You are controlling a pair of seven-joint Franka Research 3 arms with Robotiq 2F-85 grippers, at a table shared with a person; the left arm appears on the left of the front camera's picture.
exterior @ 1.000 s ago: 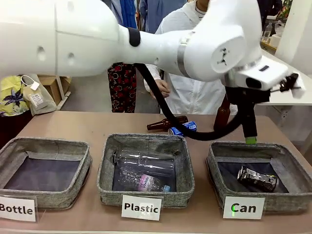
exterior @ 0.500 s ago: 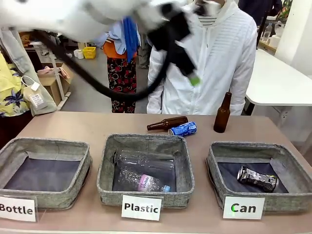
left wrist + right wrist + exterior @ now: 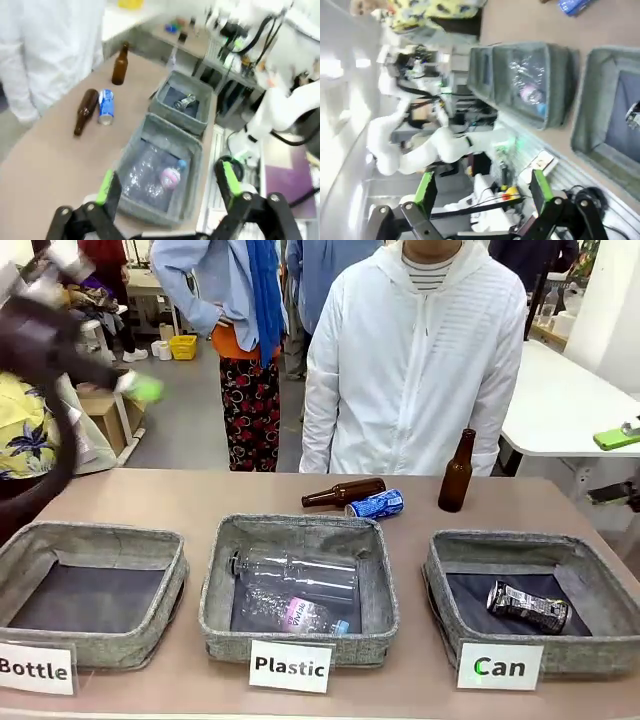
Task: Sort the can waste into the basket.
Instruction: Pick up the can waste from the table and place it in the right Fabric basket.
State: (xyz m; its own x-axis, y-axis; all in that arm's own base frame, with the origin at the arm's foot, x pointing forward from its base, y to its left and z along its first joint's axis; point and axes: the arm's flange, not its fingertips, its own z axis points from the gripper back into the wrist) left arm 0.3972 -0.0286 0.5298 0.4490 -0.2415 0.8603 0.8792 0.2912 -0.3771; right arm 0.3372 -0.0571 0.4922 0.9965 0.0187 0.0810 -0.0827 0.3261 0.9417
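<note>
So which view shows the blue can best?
The front view: the blue can lies whole and sharp beside a brown bottle. The left wrist view shows it blurred; the right wrist view cuts it off at the top edge.

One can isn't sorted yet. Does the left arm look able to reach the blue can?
Likely yes: the left gripper is open and empty; the blue can lies uncovered, a brown bottle close beside it.

All I can read: three signs on the table's (image 3: 200,495) near edge, "Bottle" sign (image 3: 35,668) left, "Plastic" sign (image 3: 290,666) middle, "Can" sign (image 3: 499,667) right. Lettering on the blue can (image 3: 376,505) is too small.
</note>
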